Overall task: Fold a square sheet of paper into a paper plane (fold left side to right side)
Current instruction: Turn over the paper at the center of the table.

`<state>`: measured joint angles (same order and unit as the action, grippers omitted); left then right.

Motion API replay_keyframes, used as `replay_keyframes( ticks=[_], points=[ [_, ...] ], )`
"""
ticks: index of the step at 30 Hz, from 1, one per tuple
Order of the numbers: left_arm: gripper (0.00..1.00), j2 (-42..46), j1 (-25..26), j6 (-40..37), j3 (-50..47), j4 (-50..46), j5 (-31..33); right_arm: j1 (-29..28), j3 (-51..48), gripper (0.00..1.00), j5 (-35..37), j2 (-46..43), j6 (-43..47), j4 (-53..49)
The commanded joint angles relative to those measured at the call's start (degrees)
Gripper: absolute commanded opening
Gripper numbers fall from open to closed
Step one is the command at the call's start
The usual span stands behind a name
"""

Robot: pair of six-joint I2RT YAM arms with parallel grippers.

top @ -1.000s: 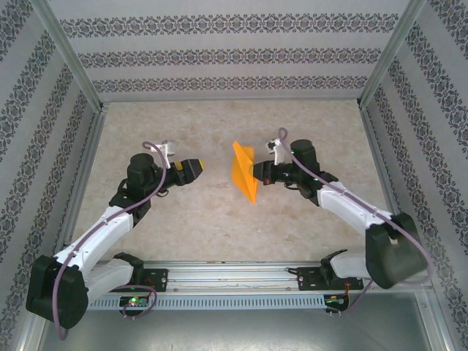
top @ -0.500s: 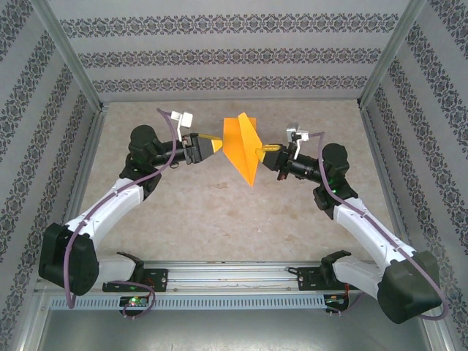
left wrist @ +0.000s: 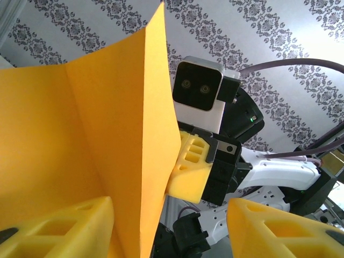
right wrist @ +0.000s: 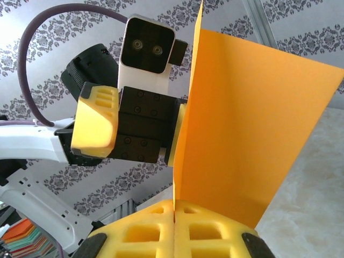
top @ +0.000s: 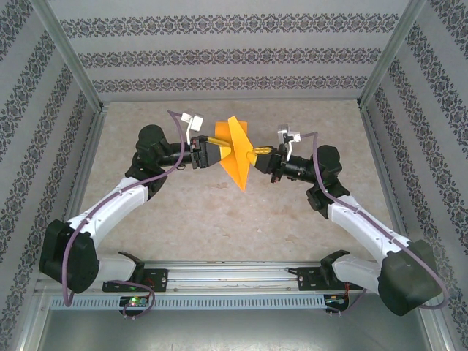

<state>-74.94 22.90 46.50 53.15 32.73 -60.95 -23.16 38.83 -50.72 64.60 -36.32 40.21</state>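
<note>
Paper held aloft between two robot arms: the orange sheet point(top: 235, 155), creased into an angular shape with one tip pointing down, hangs well above the marbled desk point(top: 219, 227), about midway between the arms and touching nothing below it. The right end effector point(top: 254, 155) is clenched on one edge of the sheet. Seen from its own wrist, the yellow foam fingers point(right wrist: 215, 236) meet, with the paper rising out of the seam between them. The left end effector point(top: 224, 150) stands released, its fingers point(left wrist: 59, 228) spread on either side of a standing flap. One finger is close against the paper and the other well clear, so the right arm alone appears to carry the sheet.

To an onlooker the sheet looks feather-light and thin, stiff only along its creases and limp elsewhere. Its smooth face could slide out of a light pinch between foam pads, and two arms pulling against each other would likely tear or crumple it. The best hold appears to be close to a folded edge, where the layers double and the paper keeps its line. A grip far out on a free corner would probably let the flap sag or curl. For the left-to-right fold, the left end effector would need to close on the flap between its fingers first.
</note>
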Motion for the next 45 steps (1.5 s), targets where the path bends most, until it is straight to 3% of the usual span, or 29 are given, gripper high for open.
replay_keyframes(
  ticks=[1,11,30,39,43,45],
  points=[
    [0.56,-0.42,0.57,-2.23,1.43,-0.07,0.12,-0.68,0.77,0.00,-1.58,0.42,-0.51,3.57],
    [0.52,-1.18,0.58,-5.01,1.65,-3.24,1.27,-2.04,2.26,0.00,-2.20,2.18,-1.54,3.65],
    [0.14,0.30,0.57,-8.88,0.80,-7.37,5.20,-2.51,2.57,0.02,-1.62,4.11,-2.35,3.51],
    [0.04,0.59,0.65,-7.74,0.13,-5.21,5.43,-2.33,2.48,0.04,-1.18,4.59,-2.44,3.21],
    [0.00,1.10,0.58,-8.43,-0.15,-5.95,6.42,-2.06,2.48,0.11,-0.97,4.10,-2.86,3.05],
    [0.00,1.24,0.57,-8.64,-0.23,-5.96,6.87,-1.74,2.46,0.19,-0.75,3.43,-3.12,2.87]
  ],
)
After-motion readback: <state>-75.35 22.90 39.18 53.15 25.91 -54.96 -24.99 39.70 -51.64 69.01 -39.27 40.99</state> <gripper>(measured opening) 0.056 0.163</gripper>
